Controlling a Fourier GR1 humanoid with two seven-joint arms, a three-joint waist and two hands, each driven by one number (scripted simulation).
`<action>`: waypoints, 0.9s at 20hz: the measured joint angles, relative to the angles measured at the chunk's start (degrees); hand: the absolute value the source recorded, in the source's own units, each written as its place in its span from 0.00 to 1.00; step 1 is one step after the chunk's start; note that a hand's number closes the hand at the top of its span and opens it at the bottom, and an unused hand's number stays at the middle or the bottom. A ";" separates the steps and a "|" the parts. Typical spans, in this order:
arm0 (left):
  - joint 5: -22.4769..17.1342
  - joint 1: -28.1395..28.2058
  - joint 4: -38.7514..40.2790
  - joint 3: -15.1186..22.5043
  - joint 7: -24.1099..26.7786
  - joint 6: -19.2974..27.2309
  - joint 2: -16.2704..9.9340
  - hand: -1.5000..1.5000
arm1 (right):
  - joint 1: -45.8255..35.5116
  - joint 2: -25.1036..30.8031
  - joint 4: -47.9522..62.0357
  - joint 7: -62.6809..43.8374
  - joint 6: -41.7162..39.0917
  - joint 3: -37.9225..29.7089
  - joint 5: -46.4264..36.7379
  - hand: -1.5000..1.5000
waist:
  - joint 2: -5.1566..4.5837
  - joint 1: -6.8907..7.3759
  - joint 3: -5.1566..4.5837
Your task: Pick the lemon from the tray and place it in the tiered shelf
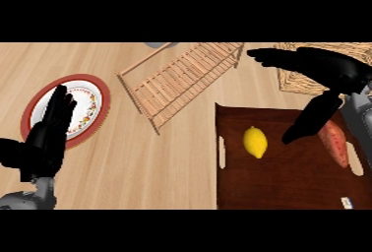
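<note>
Pale wooden counter top (167,167), grain running from near to far, carrying every item shown. At near right lies a dark brown rectangular tray (291,187) with cut-out handle slots at its left and right ends. On the tray's left half rests a yellow oval lemon (255,142), long axis pointing near to far, free of any contact with either hand. Toward the tray's right end lies a red wedge-shaped piece of food (335,142), partly hidden by the right forearm; what it is cannot be told. Beyond the tray's far left corner stands a light wooden slatted tiered shelf (181,78), set at a slant, its slats running from far left toward near right. At far right, behind the tray, a woven tan basket (305,81) shows beneath the right hand. At left sits a round white plate with a red rim and a coloured patterned border (91,106). Right hand (320,66): black, spread wide above the tray's far edge, fingers extended toward the left and thumb pointing down toward the lemon, holding nothing. Left hand (47,133): black, fingers straight and together, pointing away over the plate's left side, at rest and holding nothing.
</note>
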State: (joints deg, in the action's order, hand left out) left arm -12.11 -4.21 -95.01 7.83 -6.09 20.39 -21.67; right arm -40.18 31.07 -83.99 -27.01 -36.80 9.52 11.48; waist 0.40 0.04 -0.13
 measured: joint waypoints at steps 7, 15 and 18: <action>1.13 0.67 -0.57 0.48 0.31 0.26 1.01 0.50 | -3.67 -0.82 -7.10 -12.15 -1.29 10.56 -9.91 0.00 | -0.08 0.18 0.02; 0.88 -0.20 -0.18 -1.72 -0.34 -1.56 1.11 0.50 | -0.91 -4.39 -9.13 -17.09 -0.55 18.29 -21.25 0.00 | -0.34 0.16 0.09; 1.01 0.63 -1.96 -1.65 -1.45 -1.85 1.08 0.50 | -0.47 -4.58 -8.58 -18.31 -0.95 21.25 -25.46 0.00 | -0.33 0.33 0.10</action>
State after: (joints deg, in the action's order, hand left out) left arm -11.10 -3.58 -96.97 6.18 -7.55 18.55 -20.59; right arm -40.65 26.49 -92.57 -45.32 -37.75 30.77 -13.98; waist 0.07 0.38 -0.02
